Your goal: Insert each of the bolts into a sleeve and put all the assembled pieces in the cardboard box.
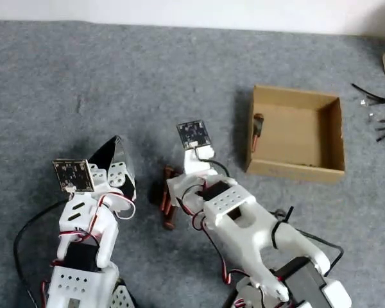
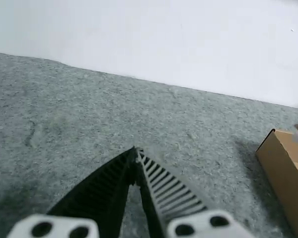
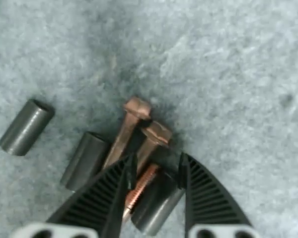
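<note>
Roughly parallel bolts (image 3: 123, 132), lying flat — sleeves (image 3: 84, 159) likewise

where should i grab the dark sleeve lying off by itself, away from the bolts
Grip the lone dark grey metal sleeve across its middle, coming down from above with a finger on each long side. It lies flat on the grey carpet, apart from the copper bolts and other sleeves, so both sides are free. The open right hand is over the pile.

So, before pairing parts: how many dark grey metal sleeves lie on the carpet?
3 dark grey sleeves: one lying apart, one against the copper bolts, one inside the open right end effector. Others may hide beneath the arm.
</note>
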Robot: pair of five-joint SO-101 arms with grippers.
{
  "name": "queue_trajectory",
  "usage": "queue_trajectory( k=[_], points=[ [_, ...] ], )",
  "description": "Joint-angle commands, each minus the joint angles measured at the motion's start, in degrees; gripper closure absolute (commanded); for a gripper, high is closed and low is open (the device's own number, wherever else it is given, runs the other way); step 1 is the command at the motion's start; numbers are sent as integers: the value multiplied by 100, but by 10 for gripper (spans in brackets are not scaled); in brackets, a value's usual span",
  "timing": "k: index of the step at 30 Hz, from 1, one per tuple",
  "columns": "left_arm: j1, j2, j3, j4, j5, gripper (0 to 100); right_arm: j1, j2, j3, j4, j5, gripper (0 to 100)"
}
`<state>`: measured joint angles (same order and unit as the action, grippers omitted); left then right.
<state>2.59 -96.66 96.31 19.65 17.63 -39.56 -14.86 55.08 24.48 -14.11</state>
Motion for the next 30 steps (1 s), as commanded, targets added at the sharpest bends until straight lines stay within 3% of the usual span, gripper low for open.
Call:
queue_trajectory(
  k=[1, 5, 16, 30],
  points=[
    [-75, -40, 127, -9, -97, 992, -48, -40, -84, 505, -44, 879],
    [-75, -40, 127, -9, -97, 992, 48, -40, -110, 1112, -9, 879],
    [-75, -40, 127, -9, -97, 992, 154, 4, -84, 1138, -9, 879],
    [-75, -40, 127, -9, -97, 992, 163, 13, -426, 1938, 0, 875]
  ],
)
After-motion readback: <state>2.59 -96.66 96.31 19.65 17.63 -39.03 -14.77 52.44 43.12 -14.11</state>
